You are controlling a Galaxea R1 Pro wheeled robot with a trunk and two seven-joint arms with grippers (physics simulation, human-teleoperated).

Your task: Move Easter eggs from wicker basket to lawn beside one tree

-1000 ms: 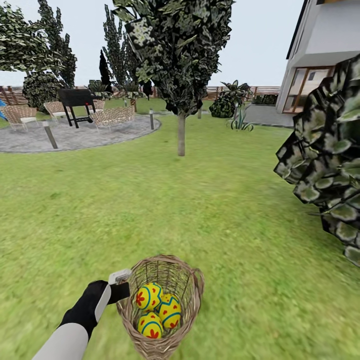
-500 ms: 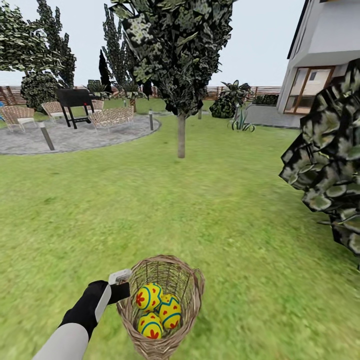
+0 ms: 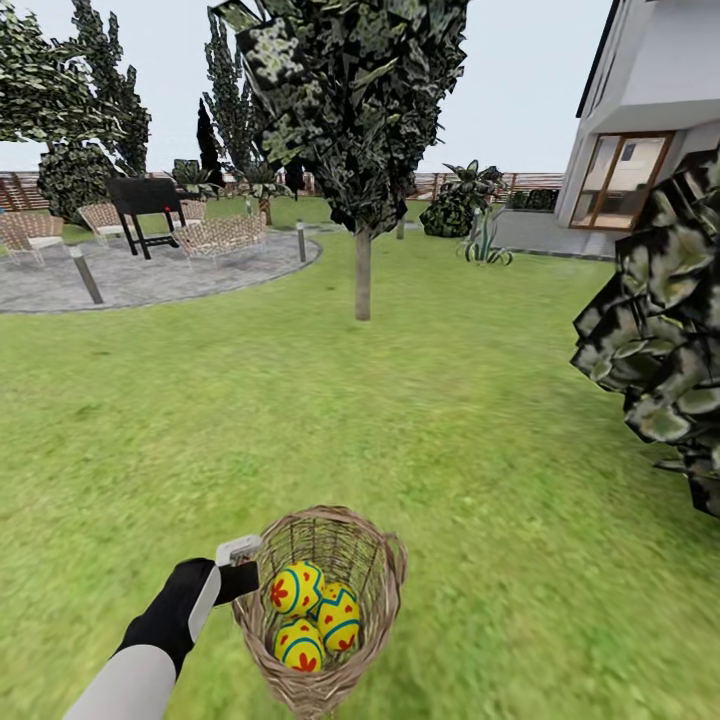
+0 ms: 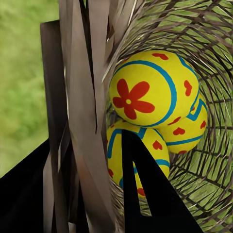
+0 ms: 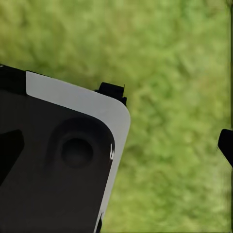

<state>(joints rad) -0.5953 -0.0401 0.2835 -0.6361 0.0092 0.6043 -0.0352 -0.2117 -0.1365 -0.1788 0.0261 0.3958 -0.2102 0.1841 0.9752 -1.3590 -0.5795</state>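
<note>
The wicker basket, all three Easter eggs inside, is being gripped at its rim by the left gripper; the tree is well apart; right jaws' state cannot be told.

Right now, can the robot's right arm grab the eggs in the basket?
Probably not yet. The right gripper looks down at bare lawn, apart from the basket. The left gripper grips the basket's rim; the eggs lie uncovered.

A home garden: lawn, paved patio, white house.
</note>
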